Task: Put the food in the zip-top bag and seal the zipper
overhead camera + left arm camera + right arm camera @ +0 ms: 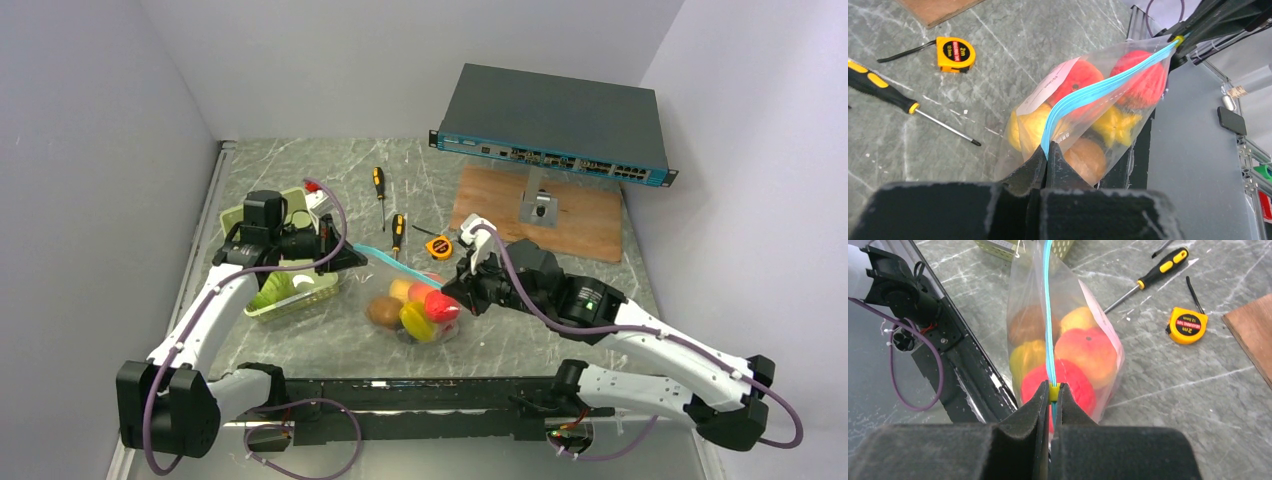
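With a tape measure (1188,325) and screwdriver (1148,277) lying near, left pincer (1046,152) and right pincer (1053,392) clamp the slack zipper (1048,315) of the bag (1020,295) holding fruit (1088,352).

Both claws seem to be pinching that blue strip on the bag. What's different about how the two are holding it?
The left gripper pinches the bare teal zipper at one end; the right gripper clamps the yellow slider at the other. The left gripper sits by the pale green tray; the right gripper by the red fruit. Both are shut, the strip curving between them.
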`<state>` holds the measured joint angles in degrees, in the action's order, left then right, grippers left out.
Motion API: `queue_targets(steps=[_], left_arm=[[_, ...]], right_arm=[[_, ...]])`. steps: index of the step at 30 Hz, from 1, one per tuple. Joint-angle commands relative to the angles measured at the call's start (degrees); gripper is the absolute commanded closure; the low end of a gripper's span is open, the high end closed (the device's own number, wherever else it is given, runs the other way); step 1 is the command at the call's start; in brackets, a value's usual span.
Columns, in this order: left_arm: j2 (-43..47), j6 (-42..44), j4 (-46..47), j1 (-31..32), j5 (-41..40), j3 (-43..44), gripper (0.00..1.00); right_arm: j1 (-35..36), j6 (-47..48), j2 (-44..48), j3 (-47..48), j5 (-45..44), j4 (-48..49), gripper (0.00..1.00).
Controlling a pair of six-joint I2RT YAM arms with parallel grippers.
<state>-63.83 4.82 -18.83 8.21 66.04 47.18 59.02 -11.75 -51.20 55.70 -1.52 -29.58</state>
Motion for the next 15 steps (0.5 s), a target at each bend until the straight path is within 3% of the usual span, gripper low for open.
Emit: queue_targets(steps=[1, 15], left_arm=[[-0.1, 1.5, -0.6, -2.3, -6.8, 1.4, 1.0], [-1.2, 2.4, -2.3, -3.0, -7.9, 2.0, 1.0]], right_arm=[[0.0, -1.1, 4.1, -0.2, -3.2, -4.3, 1.0], [-0.1, -3.6, 8.8, -0.8, -4.7, -10.1, 1.0]])
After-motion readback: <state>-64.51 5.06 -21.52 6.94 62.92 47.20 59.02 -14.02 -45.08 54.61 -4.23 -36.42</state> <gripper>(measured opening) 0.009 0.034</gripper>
